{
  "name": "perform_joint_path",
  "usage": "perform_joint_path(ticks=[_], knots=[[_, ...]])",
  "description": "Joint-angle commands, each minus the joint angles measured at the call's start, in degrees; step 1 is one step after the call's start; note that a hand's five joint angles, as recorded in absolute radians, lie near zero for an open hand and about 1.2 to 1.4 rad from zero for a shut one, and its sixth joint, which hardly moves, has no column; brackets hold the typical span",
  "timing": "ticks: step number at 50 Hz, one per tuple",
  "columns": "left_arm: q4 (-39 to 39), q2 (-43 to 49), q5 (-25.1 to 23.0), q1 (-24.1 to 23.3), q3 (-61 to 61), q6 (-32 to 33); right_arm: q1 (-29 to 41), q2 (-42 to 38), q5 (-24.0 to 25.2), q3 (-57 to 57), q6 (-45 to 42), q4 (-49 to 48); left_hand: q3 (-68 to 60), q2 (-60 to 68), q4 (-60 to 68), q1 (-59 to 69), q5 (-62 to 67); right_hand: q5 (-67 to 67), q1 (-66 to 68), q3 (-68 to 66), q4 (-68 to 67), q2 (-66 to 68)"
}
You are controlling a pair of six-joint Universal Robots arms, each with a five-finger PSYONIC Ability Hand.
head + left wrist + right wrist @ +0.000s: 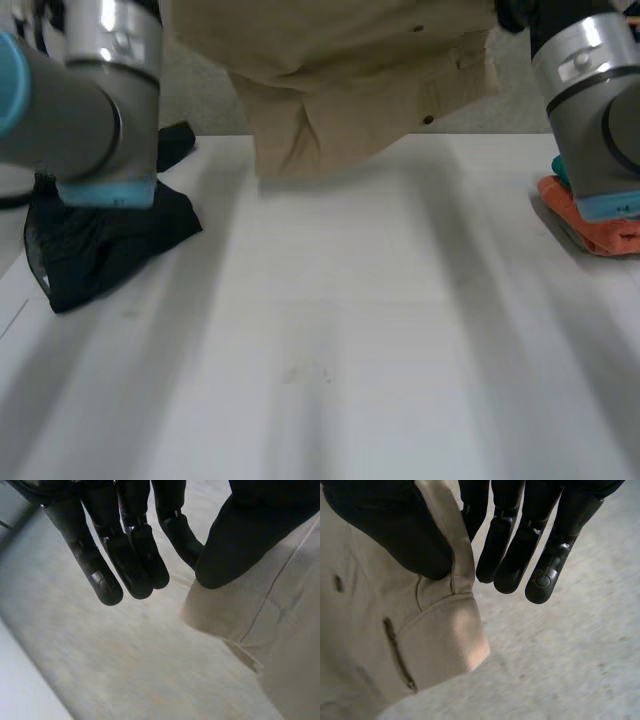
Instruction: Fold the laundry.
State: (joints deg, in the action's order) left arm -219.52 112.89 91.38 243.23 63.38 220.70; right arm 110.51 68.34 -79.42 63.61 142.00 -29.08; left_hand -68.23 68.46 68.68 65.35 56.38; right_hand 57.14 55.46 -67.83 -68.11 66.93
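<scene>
A beige garment (350, 80) with pockets and buttonholes hangs over the far side of the white table (330, 340), its lower edge just above the surface. My left hand (125, 565) pinches one edge of the beige garment (270, 615) between the thumb and a finger, while its other fingers stay straight. My right hand (520, 550) pinches the garment (380, 630) the same way, at a hem near a buttonhole. Both arms (90, 100) (590, 90) are raised at the sides.
A crumpled black cloth (100, 245) lies on the table under my left arm. A folded orange cloth with a teal one on top (590, 225) lies at the right edge under my right arm.
</scene>
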Motion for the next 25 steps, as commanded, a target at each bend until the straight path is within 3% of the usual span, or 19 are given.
perform_joint_path(ticks=[1,8,14,19,25], knots=[[7.9,-0.8,-0.1,-0.7,17.6,-0.4,2.6,0.0,0.1,10.6,-0.2,11.7,-11.8,11.5,11.3,14.6,13.6,12.9,24.5,-12.2,-11.9,13.1],[8.2,-1.4,0.1,-4.3,33.5,-0.4,3.3,-2.7,0.3,19.0,-0.6,19.1,-11.8,11.5,11.3,14.6,13.6,12.9,24.5,-12.2,-11.9,13.1],[10.9,-2.2,0.8,-7.2,38.9,-0.2,2.8,-4.9,0.3,23.8,-1.1,23.0,-11.8,11.5,11.3,14.6,13.6,12.9,24.5,-12.2,-11.9,13.1],[19.6,-6.8,4.6,-8.0,41.4,-0.1,2.5,-3.5,0.5,27.4,-4.0,28.5,-11.8,11.5,11.3,14.6,13.6,12.9,24.5,-12.2,-11.9,13.1],[35.0,-14.2,7.4,-9.2,43.1,-0.2,2.5,4.0,0.3,30.7,-8.7,41.2,-11.8,11.5,11.3,14.6,13.6,12.9,24.5,-12.2,-11.9,13.1]])
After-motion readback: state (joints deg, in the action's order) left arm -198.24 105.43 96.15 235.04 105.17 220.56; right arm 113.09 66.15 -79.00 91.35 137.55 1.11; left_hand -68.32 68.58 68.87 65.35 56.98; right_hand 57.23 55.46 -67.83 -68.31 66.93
